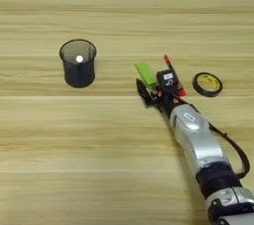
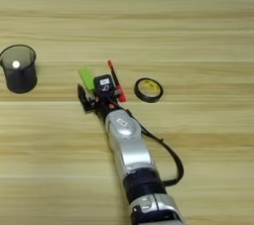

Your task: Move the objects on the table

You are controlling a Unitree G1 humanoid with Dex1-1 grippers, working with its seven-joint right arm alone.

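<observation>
My right gripper point(image 1: 155, 89) reaches in from the lower right on its silver forearm point(image 1: 198, 140) and stands open. One black finger point(image 1: 144, 93) lies to the left of the near end of the green block point(image 1: 145, 72), which lies flat on the table point(image 1: 124, 169). The black-and-red pen point(image 1: 167, 61) lies just right of the block and passes under the gripper's body, so its middle is hidden. The black tape roll point(image 1: 207, 84) with a yellow inner label lies flat further right, apart from the gripper.
A black mesh cup point(image 1: 78, 63) stands upright to the left, well apart from the gripper, with something small and pale inside. A black cable point(image 1: 237, 152) loops off the right side of the forearm.
</observation>
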